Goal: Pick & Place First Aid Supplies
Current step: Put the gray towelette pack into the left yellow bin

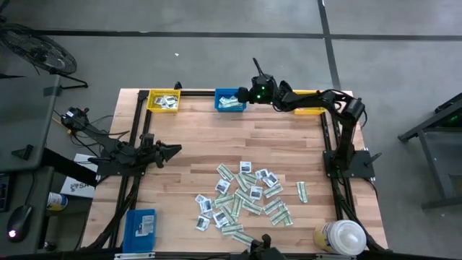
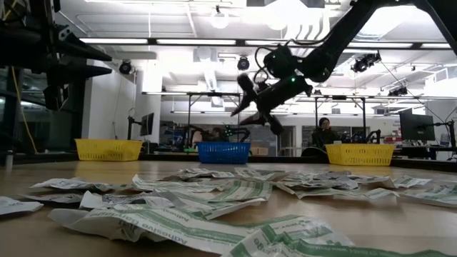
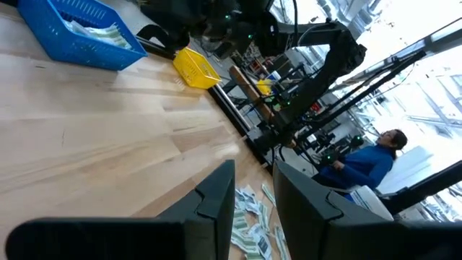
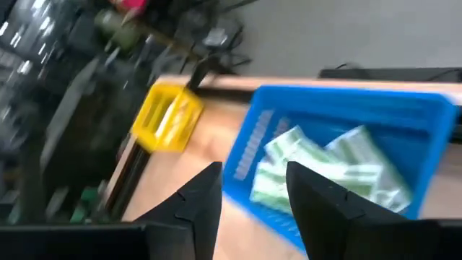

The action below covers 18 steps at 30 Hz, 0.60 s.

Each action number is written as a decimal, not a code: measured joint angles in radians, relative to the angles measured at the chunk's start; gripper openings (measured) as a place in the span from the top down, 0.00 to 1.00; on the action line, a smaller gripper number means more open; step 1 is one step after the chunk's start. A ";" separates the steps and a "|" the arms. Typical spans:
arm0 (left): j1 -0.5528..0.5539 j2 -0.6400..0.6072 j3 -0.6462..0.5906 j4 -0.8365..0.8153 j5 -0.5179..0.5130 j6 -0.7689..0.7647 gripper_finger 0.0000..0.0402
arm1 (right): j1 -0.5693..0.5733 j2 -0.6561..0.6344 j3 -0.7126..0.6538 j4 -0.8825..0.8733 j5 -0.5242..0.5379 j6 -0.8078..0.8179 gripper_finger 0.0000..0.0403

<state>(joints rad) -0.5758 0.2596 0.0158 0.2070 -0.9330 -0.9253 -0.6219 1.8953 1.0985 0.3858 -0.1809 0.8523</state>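
Above the blue bin [image 1: 230, 100] your right gripper [image 4: 251, 189] hangs with fingers parted and nothing between them: a drop looks just done. Green-and-white strips [image 4: 317, 167] lie inside. Next, go back to the packets [image 1: 249, 198] mid-table. Left gripper [image 1: 173, 150] waits, half-open, empty.

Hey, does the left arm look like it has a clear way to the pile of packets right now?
Probably yes. The left gripper hangs over bare wood at the table's left, and nothing stands between it and the packets. The right gripper is far off, above the blue bin.
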 joint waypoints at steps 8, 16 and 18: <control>0.000 0.000 0.000 0.000 0.050 0.003 0.76 | 0.018 -0.038 0.000 -0.173 -0.320 -0.168 0.65; 0.000 0.000 0.000 -0.034 0.120 0.003 0.76 | 0.143 -0.039 0.000 -0.302 -0.349 -0.278 0.67; 0.000 0.000 0.000 -0.036 0.143 0.003 0.76 | 0.180 -0.039 0.000 -0.301 -0.345 -0.287 0.67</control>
<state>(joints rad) -0.5758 0.2592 0.0158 0.1710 -0.7904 -0.9218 -0.4423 1.8560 1.0983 0.0845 -0.5256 0.5656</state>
